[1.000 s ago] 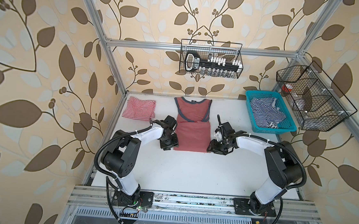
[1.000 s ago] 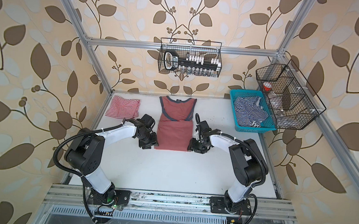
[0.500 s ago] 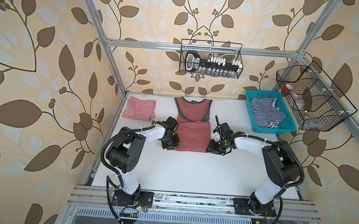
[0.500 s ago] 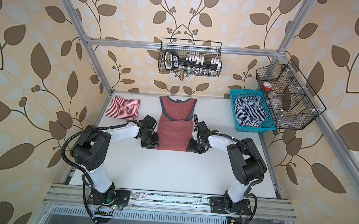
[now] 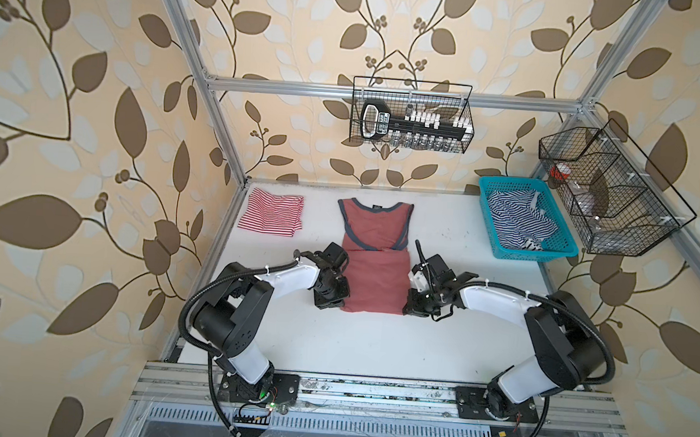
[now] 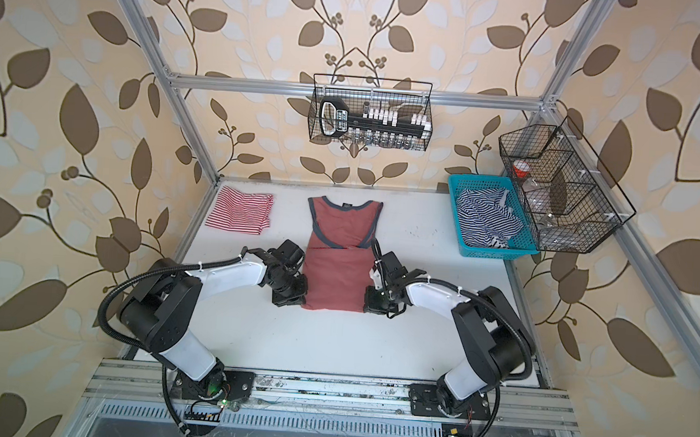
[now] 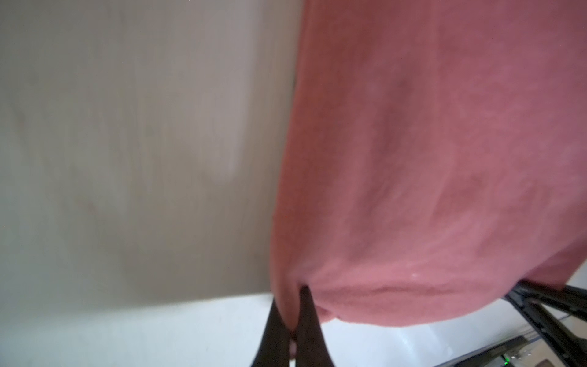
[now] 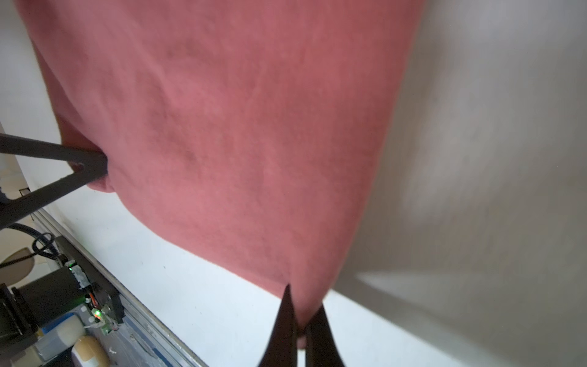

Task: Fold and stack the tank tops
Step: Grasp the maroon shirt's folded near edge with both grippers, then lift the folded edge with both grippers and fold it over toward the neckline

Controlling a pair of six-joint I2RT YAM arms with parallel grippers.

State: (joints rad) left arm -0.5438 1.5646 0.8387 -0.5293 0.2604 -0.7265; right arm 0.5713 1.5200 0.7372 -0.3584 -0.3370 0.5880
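Note:
The dusty red tank top (image 5: 374,271) (image 6: 339,269) with navy trim lies flat mid-table, its neck toward the back wall. My left gripper (image 5: 341,307) (image 6: 303,304) is shut on its near-left hem corner; in the left wrist view the black fingers (image 7: 306,305) pinch red cloth (image 7: 428,159) at the left gripper (image 7: 289,294). My right gripper (image 5: 406,310) (image 6: 366,306) (image 8: 304,297) is shut on the near-right hem corner, with cloth (image 8: 238,127) pinched between its tips. The red-and-white striped tank top (image 5: 271,215) (image 6: 240,213) lies folded at the back left.
A teal basket (image 5: 537,254) at the back right holds navy-striped cloth (image 5: 515,217). A wire basket (image 5: 411,115) hangs on the back wall and another (image 5: 604,193) on the right side. An aluminium rail (image 5: 371,395) runs along the table's front edge.
Both grippers have gone from part open to shut on the red tank top's near hem corners. The arms have shifted a little toward the front edge, pulling the top with them.

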